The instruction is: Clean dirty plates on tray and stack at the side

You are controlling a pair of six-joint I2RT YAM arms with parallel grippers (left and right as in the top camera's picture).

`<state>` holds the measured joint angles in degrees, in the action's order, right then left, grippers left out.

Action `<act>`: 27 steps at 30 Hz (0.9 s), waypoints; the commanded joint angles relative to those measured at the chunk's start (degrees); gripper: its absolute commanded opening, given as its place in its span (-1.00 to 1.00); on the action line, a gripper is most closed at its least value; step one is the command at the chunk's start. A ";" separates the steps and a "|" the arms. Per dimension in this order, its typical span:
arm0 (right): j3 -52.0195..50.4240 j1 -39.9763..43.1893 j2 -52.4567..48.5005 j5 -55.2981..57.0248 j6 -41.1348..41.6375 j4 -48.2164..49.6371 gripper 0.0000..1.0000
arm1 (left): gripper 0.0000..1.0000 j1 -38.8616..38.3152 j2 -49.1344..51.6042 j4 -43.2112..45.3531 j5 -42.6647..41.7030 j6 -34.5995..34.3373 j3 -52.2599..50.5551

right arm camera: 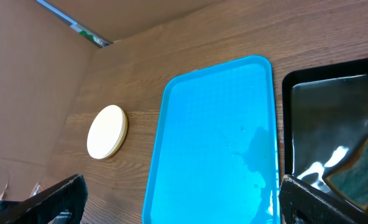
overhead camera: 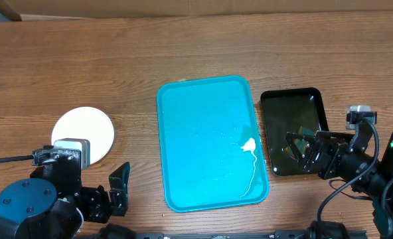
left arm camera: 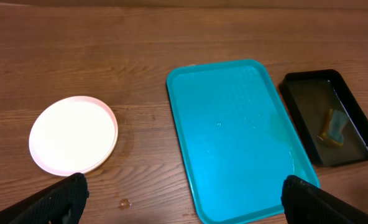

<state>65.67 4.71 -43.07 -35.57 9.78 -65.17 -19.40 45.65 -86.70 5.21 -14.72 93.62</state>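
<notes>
Both pairs of jaws are spread wide with nothing held. The left gripper [overhead camera: 119, 190] hangs over bare wood near the table's front edge. The right gripper [overhead camera: 301, 151] is poised above the small glossy black rectangular tray [overhead camera: 293, 101], in which a yellow-and-green sponge [left arm camera: 333, 126] lies.

The round white plates [overhead camera: 83, 135] are stacked on the wooden table [overhead camera: 183, 46], left of the large cyan rectangular plastic tray [overhead camera: 206, 99] and well apart from it. How many are in the pile cannot be told. Nothing but a wet sheen is seen on the cyan tray.

The stacking is judged finished, so only a clean retreat is called for: the arms are best lifted clear without the pile being nudged. Both arms are held high at the near edge, with the wrists angled toward the table's middle.
</notes>
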 commanded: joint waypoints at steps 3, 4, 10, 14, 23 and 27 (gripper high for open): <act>0.24 -2.08 2.14 3.08 -1.46 0.50 1.00 | 1.00 0.28 0.02 -0.07 0.76 -0.94 -0.04; -0.11 -2.95 3.28 5.51 -1.46 1.49 1.00 | 1.00 0.31 0.02 -0.07 0.76 -0.94 -0.04; -11.17 -8.59 12.76 8.79 -7.45 16.83 1.00 | 1.00 0.28 0.02 -0.07 0.76 -0.94 -0.04; -22.82 -8.76 20.76 9.81 -8.96 23.93 1.00 | 1.00 0.28 0.02 -0.07 0.76 -0.94 -0.04; -45.83 -8.76 39.60 10.71 -8.96 33.83 1.00 | 1.00 0.28 0.02 -0.07 0.76 -0.94 -0.04; -52.19 -8.76 42.71 10.60 -8.92 37.62 1.00 | 0.99 0.31 0.02 -0.07 0.76 -0.94 -0.04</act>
<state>16.53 -3.86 -1.39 -25.45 1.28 -29.67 -19.40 45.65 -86.87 5.26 -14.90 93.36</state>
